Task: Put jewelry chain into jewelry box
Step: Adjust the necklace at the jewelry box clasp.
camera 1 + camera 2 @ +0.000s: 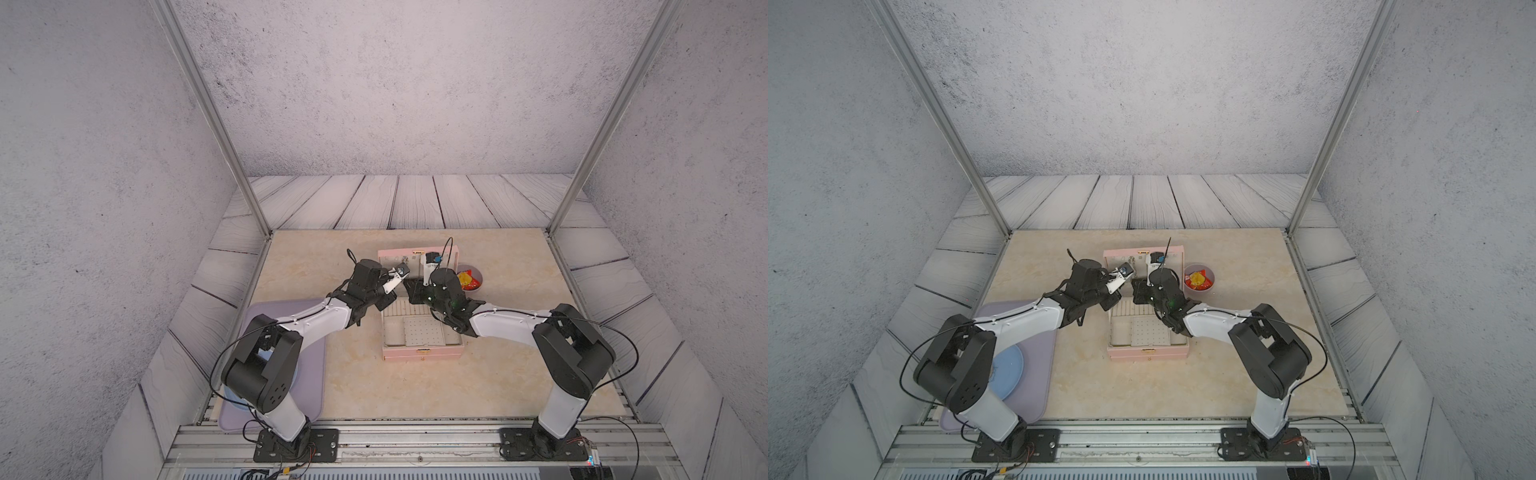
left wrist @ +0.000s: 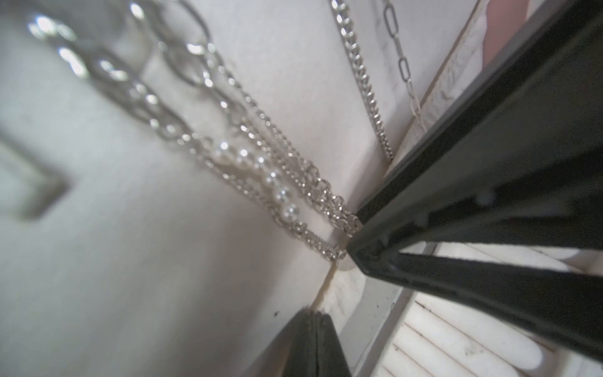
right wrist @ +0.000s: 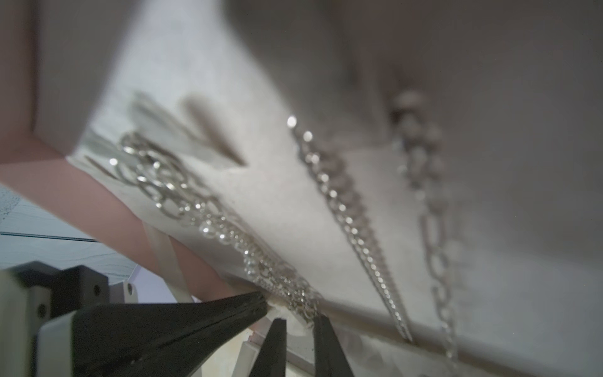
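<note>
Two grippers converge on the hinge line of the open jewelry box [image 1: 422, 353], whose lid [image 1: 399, 252] stands upright at the far side in a top view. The jewelry chain [image 3: 156, 186] (chunky oval links, bunched with a pearl strand [image 2: 274, 182] I cannot separate from it) hangs against the lid's cream lining [image 2: 293, 65]. Its lower end lies at the seam where lid meets base.

Left gripper [image 3: 262, 303]: fingers pressed together, nothing visible between them, tip just beside the chain's lower end.

Right gripper [image 3: 300, 321]: fingers narrowly apart. The chain's end touches the tip of one finger at the mouth of the gap, not clamped as far as shows.

A curb chain [image 3: 342, 202] and a long-link chain [image 3: 434, 235] hang apart from these, farther along the lining.
</note>
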`<state>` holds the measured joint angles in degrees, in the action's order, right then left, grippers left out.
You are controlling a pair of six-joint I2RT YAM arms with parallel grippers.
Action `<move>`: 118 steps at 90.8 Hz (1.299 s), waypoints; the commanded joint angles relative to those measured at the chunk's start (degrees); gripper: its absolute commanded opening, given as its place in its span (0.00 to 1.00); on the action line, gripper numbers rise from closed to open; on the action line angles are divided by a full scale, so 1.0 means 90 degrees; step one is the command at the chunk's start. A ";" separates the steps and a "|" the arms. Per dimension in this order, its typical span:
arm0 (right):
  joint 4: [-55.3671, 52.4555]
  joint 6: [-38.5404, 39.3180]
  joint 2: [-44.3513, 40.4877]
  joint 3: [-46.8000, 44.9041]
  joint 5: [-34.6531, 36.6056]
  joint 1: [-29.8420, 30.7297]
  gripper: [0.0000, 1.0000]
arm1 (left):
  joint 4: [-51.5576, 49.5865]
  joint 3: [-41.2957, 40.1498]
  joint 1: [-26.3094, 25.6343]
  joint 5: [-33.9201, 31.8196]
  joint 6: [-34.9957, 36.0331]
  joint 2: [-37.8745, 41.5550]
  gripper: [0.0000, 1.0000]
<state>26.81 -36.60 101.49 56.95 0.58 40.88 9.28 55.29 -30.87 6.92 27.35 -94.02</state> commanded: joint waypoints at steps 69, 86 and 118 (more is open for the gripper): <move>-0.0606 0.0028 0.0440 0.0673 0.0670 0.0091 0.10 | -0.0306 0.0025 0.0093 0.0009 -0.0032 -0.0100 0.00; -0.0311 0.0147 0.0174 0.0525 0.0573 0.0096 0.00 | -0.0303 0.0021 0.0091 -0.0022 -0.0057 -0.0093 0.00; 0.0302 0.0591 -0.0489 0.0139 0.0633 0.0096 0.00 | -0.0409 -0.0012 0.0086 0.0073 0.0039 -0.0012 0.00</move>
<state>24.27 -33.80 100.33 58.22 5.67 41.82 8.97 55.35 -30.74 7.14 27.40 -94.02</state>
